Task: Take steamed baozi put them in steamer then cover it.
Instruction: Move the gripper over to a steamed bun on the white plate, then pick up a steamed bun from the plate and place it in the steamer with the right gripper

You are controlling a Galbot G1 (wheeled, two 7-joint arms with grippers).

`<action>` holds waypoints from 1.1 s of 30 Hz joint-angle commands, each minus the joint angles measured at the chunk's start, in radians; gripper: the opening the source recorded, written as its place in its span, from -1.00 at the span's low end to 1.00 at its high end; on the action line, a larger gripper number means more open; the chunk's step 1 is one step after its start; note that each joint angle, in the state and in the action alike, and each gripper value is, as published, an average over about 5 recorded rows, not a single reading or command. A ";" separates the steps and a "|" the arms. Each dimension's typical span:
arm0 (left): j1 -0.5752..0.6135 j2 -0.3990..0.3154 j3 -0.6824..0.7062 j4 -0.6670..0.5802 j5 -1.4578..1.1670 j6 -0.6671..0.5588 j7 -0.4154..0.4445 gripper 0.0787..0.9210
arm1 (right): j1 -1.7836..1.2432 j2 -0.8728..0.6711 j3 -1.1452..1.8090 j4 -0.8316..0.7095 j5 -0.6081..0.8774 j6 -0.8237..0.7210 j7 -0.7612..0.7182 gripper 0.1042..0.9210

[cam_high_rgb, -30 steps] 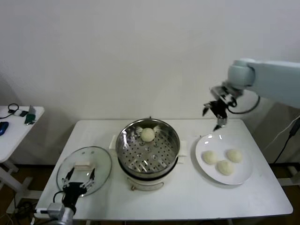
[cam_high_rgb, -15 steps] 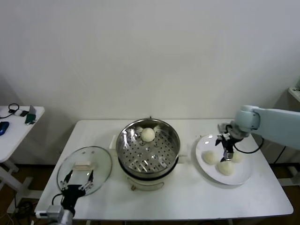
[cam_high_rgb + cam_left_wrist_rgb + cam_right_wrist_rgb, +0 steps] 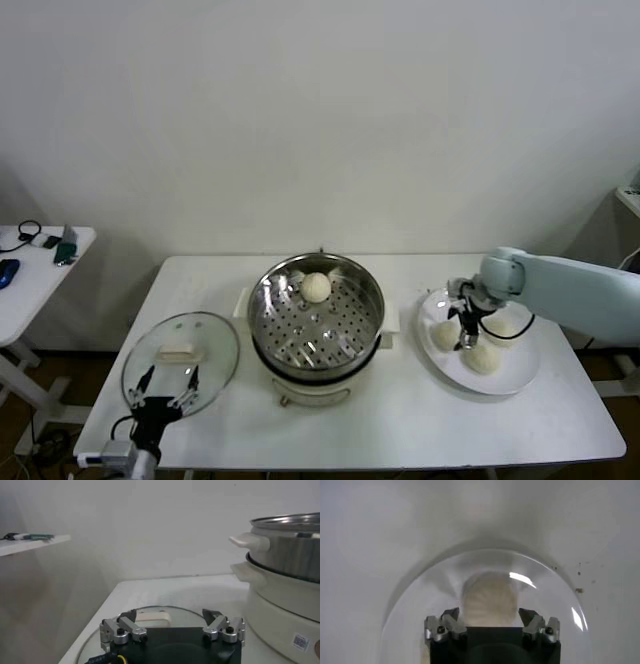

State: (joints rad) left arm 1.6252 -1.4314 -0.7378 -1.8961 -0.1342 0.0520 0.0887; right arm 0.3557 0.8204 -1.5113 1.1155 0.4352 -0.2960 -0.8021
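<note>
The steamer (image 3: 315, 325) stands mid-table with one baozi (image 3: 316, 287) on its perforated tray. Three more baozi (image 3: 482, 357) lie on a white plate (image 3: 512, 377) to the right. My right gripper (image 3: 466, 326) is low over the plate and open. In the right wrist view its gripper (image 3: 490, 622) has a baozi (image 3: 489, 600) between its spread fingers, with a small gap on each side. The glass cover (image 3: 180, 360) with its cream handle (image 3: 177, 352) lies flat at the left. My left gripper (image 3: 164, 384) is open at the cover's near edge, and the left wrist view shows it (image 3: 171, 622) before the handle (image 3: 150, 615).
A small side table (image 3: 30, 275) with a few small items stands far left. The steamer's side and white base (image 3: 280, 587) rise close beside the left gripper. The plate's rim (image 3: 415, 587) curves round the right gripper.
My right arm came down from high behind the plate onto the plate, then shifted slightly left among the baozi. The left arm, cover and steamer have not moved.
</note>
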 commanded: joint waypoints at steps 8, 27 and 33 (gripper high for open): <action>-0.002 0.002 0.000 -0.003 0.002 0.000 0.000 0.77 | 0.043 0.014 0.014 -0.018 0.032 0.013 -0.055 0.14; -0.009 0.021 0.011 -0.022 0.001 0.005 0.000 0.77 | 0.891 0.265 -0.155 0.373 0.579 -0.066 -0.135 0.14; -0.011 0.021 0.011 -0.019 0.003 0.006 0.001 0.77 | 0.738 0.405 -0.057 0.446 0.580 -0.142 -0.033 0.14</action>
State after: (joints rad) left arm 1.6146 -1.4108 -0.7274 -1.9153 -0.1312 0.0579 0.0891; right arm 1.0424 1.0905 -1.6346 1.4456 0.8917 -0.3695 -0.8919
